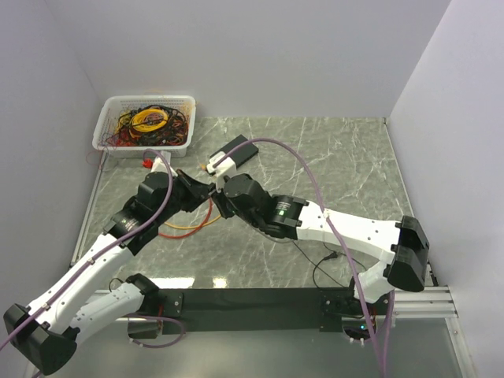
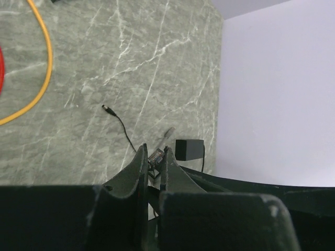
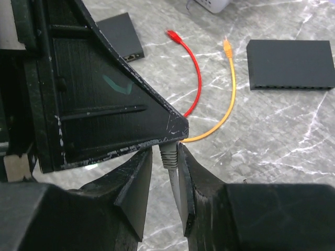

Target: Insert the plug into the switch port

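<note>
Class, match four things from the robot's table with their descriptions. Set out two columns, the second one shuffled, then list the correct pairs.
Things:
1. basket
2. plug
3. switch
4. orange cable

Descriptions:
A. lying loose in a curve
B. grey, between the fingers of the right gripper
C. white, full of tangled cables
D. black box lying flat

Pairs: 1-C, 2-B, 3-D, 4-A
</note>
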{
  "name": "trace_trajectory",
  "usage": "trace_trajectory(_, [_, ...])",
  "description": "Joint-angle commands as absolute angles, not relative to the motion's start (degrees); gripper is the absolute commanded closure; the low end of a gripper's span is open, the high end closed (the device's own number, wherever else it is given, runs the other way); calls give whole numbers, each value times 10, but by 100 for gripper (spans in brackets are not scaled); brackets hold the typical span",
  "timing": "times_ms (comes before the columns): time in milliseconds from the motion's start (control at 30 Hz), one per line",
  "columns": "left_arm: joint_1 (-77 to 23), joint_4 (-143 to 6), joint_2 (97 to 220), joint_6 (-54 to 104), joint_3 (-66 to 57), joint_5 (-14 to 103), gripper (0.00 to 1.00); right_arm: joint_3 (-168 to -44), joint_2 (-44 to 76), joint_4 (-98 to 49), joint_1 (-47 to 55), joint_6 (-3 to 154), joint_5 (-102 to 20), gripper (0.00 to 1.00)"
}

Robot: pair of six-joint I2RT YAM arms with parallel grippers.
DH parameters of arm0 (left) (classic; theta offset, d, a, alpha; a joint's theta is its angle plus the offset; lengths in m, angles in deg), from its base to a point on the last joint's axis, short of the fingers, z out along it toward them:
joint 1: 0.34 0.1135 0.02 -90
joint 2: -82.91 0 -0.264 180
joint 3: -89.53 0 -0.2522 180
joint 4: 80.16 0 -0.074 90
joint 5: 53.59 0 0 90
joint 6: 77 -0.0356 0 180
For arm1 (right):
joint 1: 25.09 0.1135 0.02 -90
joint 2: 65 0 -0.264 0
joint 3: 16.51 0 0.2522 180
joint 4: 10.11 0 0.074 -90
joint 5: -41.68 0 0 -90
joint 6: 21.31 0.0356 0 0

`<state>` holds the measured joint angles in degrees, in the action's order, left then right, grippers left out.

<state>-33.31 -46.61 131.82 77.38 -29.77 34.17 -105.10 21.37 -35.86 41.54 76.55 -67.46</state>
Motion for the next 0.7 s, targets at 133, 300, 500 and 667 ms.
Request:
trace_trajectory(133, [-336, -471, 1320, 780, -273, 339, 99, -1077, 229, -361, 428, 757, -721, 68])
trace_trajectory(300, [-336, -470, 1317, 780, -274, 341, 99, -1082, 236, -363, 428, 755, -742, 70])
trace_trajectory(500, [-336, -469, 1318, 780, -285, 339, 99, -1081, 237, -356, 430, 756, -738, 87])
trace_trajectory(667, [-336, -484, 1316, 779, -293, 354, 99, -1085, 247, -358, 430, 757, -748, 95])
